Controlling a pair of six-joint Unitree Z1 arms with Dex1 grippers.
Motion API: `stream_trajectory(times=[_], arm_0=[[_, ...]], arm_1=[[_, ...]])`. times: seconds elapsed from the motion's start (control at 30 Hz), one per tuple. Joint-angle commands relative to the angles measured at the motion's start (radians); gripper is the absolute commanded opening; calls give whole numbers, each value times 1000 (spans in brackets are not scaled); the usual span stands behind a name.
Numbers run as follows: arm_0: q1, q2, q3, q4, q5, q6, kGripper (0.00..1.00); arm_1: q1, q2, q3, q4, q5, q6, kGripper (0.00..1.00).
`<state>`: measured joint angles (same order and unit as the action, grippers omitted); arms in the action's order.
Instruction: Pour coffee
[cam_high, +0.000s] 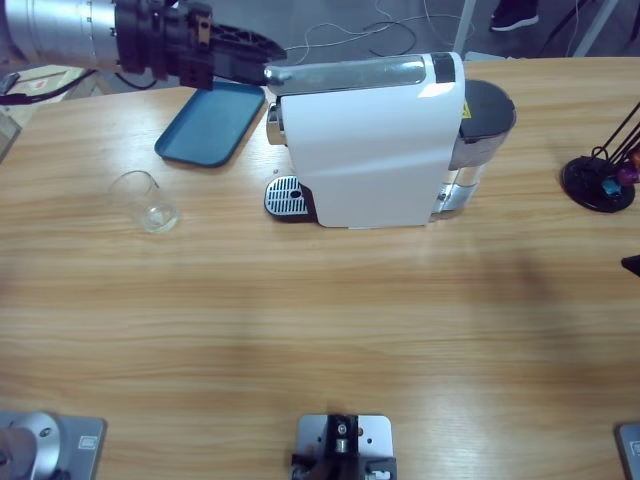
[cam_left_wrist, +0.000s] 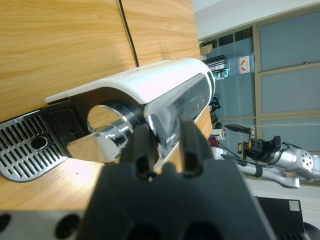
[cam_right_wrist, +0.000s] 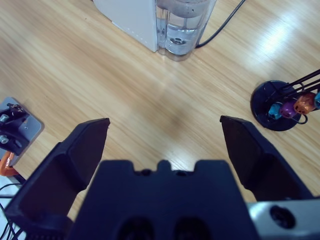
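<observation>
One white, glossy coffee machine (cam_high: 370, 150) with a rounded shell is seen lying on the grained wooden table (cam_high: 320, 330). Its chrome lever (cam_high: 350, 72) is clamped between the narrow black jaws of the left gripper (cam_left_wrist: 161, 137), which are closed on the lever's end. A slotted metal drip grille (cam_high: 284, 196) is set at the machine's base. One small clear glass (cam_high: 146, 200) is placed well apart to the machine's left; no coffee can be made out in it. One flat blue tray (cam_high: 212, 122) with rounded corners is laid behind it. The right gripper (cam_right_wrist: 165, 135) is held wide open with nothing between its jaws, above bare wood, near one black capsule stand (cam_right_wrist: 280, 107) carrying four coloured capsules
</observation>
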<state>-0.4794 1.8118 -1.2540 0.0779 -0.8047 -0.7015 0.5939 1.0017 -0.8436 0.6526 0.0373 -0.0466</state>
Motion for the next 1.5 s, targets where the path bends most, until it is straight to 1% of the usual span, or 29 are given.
stream_trajectory(times=[0.03, 0.17, 0.23, 0.33, 0.37, 0.4, 0.43, 0.47, 0.57, 0.63, 0.7, 0.73, 0.8, 0.83, 0.87, 0.93, 1.03, 1.13, 1.3, 1.5], arm_0=[[-48, -22, -1, -33, -34, -30, 0], [-74, -78, -48, -46, -34, -67, 0], [-78, -113, -90, -43, -20, -97, 0], [-86, -186, -154, -14, 64, -124, 0], [-95, -217, -166, 2, 113, -108, 56], [-106, -251, -176, 41, 176, -76, 548], [-118, -291, -171, 84, 252, 12, 935], [-123, -319, -153, 110, 295, 124, 989], [-131, -421, -28, 128, 357, 500, 991], [-150, -499, 38, 232, 439, 702, 991], [-172, -550, 86, 364, 549, 840, 991], [-177, -573, 124, 406, 642, 871, 991], [-184, -586, 191, 427, 839, 880, 991], [-187, -588, 225, 429, 888, 882, 991], [-201, -593, 263, 427, 905, 897, 997], [-237, -626, 315, 430, 908, 908, 1000], [-243, -687, 359, 421, 892, 830, 1000], [-245, -688, 372, 419, 895, 776, 1000], [-245, -683, 369, 413, 896, 763, 1000], [-245, -681, 374, 413, 891, 742, 1000]], arm_1=[[10, 15, 24, -8, -20, 5, 991], [10, -14, 33, -14, -24, 5, 974], [10, -24, 37, -15, -25, 5, 919], [10, -24, 36, -14, -25, 5, 922], [10, -21, 35, -14, -25, 5, 941], [10, -20, 36, -17, -25, 6, 985], [10, -23, 39, -22, -26, 10, 1000], [10, -26, 43, -30, -27, 13, 1000], [9, 1, 47, -45, -50, 21, 1000], [-16, 26, 48, -59, -85, 24, 1000], [-112, 38, 44, -81, -129, 40, 986], [-178, 39, 42, -95, -151, 50, 953], [-309, 60, 50, -138, -175, 58, 804], [-356, 82, 55, -158, -173, 60, 721], [-387, 101, 60, -181, -176, 60, 645], [-419, 121, 65, -246, -185, 60, 558], [-457, 184, 49, -304, -222, 71, 549], [-483, 257, 47, -360, -220, 100, 549], [-505, 304, 40, -401, -204, 122, 549], [-511, 321, 46, -409, -206, 122, 547]])
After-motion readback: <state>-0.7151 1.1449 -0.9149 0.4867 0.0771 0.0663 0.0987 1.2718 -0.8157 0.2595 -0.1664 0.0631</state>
